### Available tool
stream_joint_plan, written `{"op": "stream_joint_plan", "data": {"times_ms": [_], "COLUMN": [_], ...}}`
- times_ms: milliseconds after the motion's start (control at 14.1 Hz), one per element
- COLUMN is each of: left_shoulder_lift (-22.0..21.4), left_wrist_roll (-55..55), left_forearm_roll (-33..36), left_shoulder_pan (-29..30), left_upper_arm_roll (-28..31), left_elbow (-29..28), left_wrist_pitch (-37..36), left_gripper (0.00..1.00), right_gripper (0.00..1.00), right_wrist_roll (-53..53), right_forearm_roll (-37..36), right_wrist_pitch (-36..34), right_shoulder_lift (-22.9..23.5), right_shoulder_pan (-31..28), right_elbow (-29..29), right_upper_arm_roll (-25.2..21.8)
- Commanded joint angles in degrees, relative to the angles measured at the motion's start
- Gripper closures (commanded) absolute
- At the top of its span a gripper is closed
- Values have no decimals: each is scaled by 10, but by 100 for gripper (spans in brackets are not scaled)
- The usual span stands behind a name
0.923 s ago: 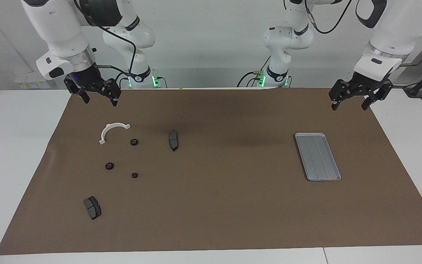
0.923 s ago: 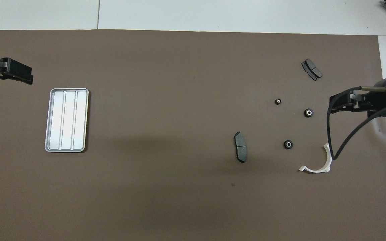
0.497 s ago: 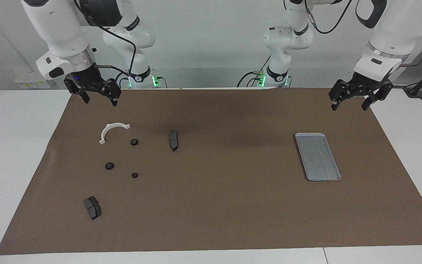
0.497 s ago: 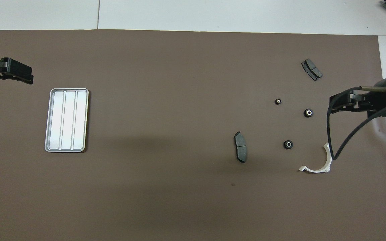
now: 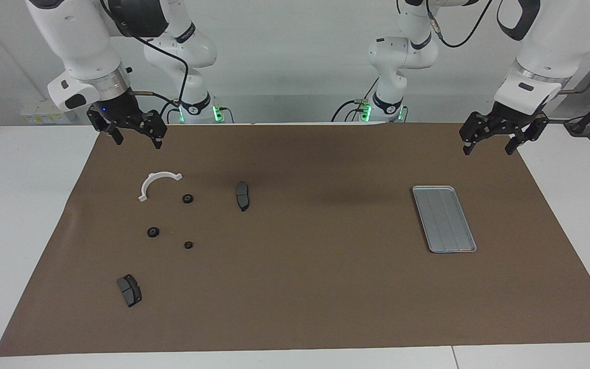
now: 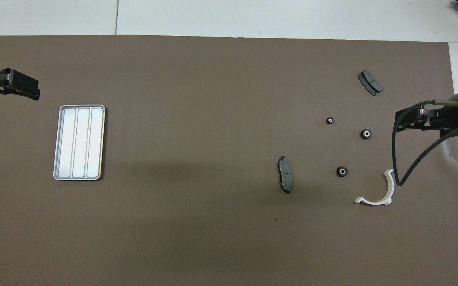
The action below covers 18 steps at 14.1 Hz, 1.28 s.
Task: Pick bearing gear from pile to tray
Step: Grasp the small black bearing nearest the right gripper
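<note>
Black bearing gears (image 5: pixel 153 232), lying at the white bracket's (image 5: pixel 157 183) eleven o'clock, look small, rigid, slippery: pinch across the rim. Right claw (image 5: pixel 134 137) and left claw (image 5: pixel 489 141) gape empty.

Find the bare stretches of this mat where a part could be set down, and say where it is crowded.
The widest bare patch lies between the brake pad and the tray. The tray's own floor is bare too. It is crowded at the right arm's end, where the white bracket, three black rings and a second brake pad lie scattered.
</note>
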Motion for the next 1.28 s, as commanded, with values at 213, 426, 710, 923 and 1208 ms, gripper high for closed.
{"op": "stream_joint_plan", "data": {"times_ms": [213,426,710,923,1208], "left_shoulder_lift": [-5,-5,-6,-6,-6], "left_wrist_roll": [-4,-4,-4,-4,-4], "left_forearm_roll": [-9,-9,-9,-9,-9], "left_shoulder_pan": [4,4,3,3,4], "left_upper_arm_roll": [0,0,0,0,0], "left_elbow": [-10,-10,-10,-10,-10], "left_wrist_pitch": [10,9,9,8,10], "left_gripper": [0,0,0,0,0], "right_gripper": [0,0,0,0,0], "right_wrist_roll": [-3,-25,-51,-81,-86], "right_forearm_roll": [16,16,16,16,15], "right_wrist_pitch": [92,165,236,330,405], "right_shoulder_lift": [-21,9,61,88,122], "right_shoulder_pan": [-22,-39,-63,-75,-79], "right_elbow": [-86,-106,-131,-189,-230], "right_upper_arm_roll": [3,3,3,2,2]}}
